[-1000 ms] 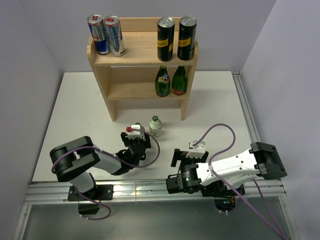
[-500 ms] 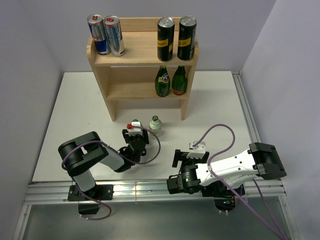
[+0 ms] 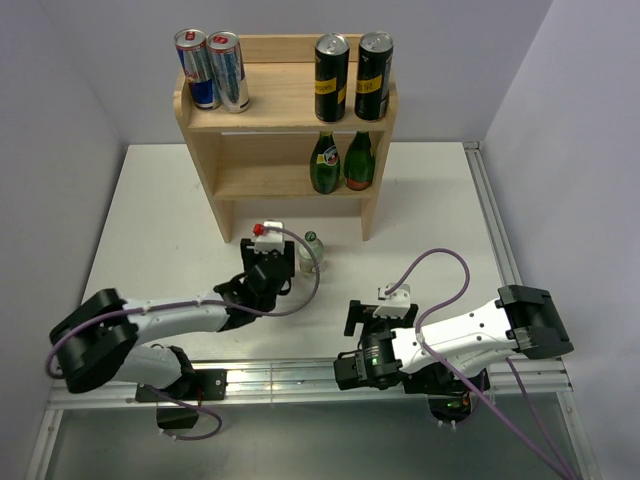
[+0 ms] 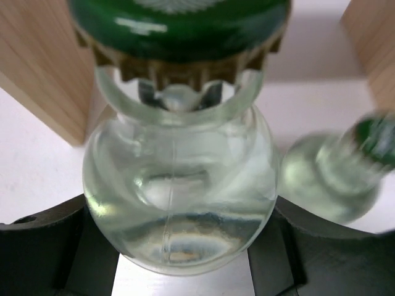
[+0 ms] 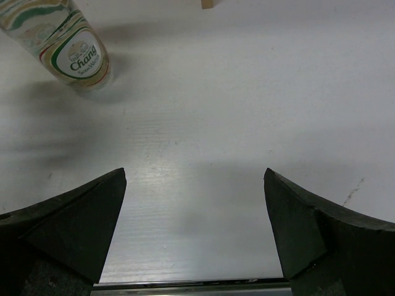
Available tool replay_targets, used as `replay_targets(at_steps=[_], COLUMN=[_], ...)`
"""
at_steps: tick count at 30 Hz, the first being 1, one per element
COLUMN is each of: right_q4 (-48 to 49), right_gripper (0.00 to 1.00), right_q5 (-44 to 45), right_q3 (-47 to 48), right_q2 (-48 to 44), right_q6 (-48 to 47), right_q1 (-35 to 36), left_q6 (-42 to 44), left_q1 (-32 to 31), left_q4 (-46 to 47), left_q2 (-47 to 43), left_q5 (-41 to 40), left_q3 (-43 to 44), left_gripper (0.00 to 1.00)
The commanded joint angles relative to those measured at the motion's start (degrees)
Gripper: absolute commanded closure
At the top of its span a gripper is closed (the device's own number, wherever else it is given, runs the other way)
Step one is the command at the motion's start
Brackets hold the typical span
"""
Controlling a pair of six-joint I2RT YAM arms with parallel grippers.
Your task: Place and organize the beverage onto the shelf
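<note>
The light-wood shelf [image 3: 285,110] stands at the back of the white table. My left gripper [image 3: 272,266] is shut on a clear glass bottle with a green cap [image 4: 179,179], which sits between its black fingers [image 4: 43,240] and is hidden under the wrist in the top view. It is just in front of the shelf's open bottom; the wooden side panels [image 4: 37,68] show on both sides. A second clear bottle [image 3: 311,250] stands right beside it, and also shows in the left wrist view [image 4: 333,176] and the right wrist view [image 5: 74,49]. My right gripper [image 3: 375,318] is open and empty, low over the table [image 5: 194,179].
The top tier holds two silver-blue cans [image 3: 212,70] at the left and two black-yellow cans [image 3: 352,76] at the right. Two green bottles [image 3: 340,160] stand at the right of the lower tier. A metal rail [image 3: 300,375] runs along the table's near edge.
My left arm has stretched out and carried its gripper toward the shelf, up beside the standing clear bottle. The right arm has not moved.
</note>
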Motion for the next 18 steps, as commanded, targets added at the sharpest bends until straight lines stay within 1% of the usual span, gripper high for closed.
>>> replay_targets(at_steps=[1,6,10,14,18], right_q4=[0.4,0.9,0.0,-0.6,-0.1], right_gripper=[0.00,0.00,0.00,0.00,0.00], right_q5=[1.7,1.8,1.8,1.8,1.8], right_q3=[-0.7,-0.9,-0.9,-1.0,-1.4], right_q2=[-1.5,-1.1,-0.6,-0.6,-0.6], right_q6=[10.6,11.4,13.3,14.2,14.3], right_q1=[0.9,1.7,2.5,3.3,3.5], left_q6=[2.0,4.2,4.4,5.7,5.1], left_q1=[3.0,9.1,15.0,18.2,20.5], left_q4=[-3.6,-8.3,-11.1,-12.1,-13.3], left_q2=[-8.0,-11.2,-11.8,-11.3,-10.1], left_q5=[0.1,5.0,8.3,10.1,11.7], left_q3=[7.6,13.6,17.8,21.4,25.5], left_gripper=[1.00,1.00,1.00,1.00,1.00])
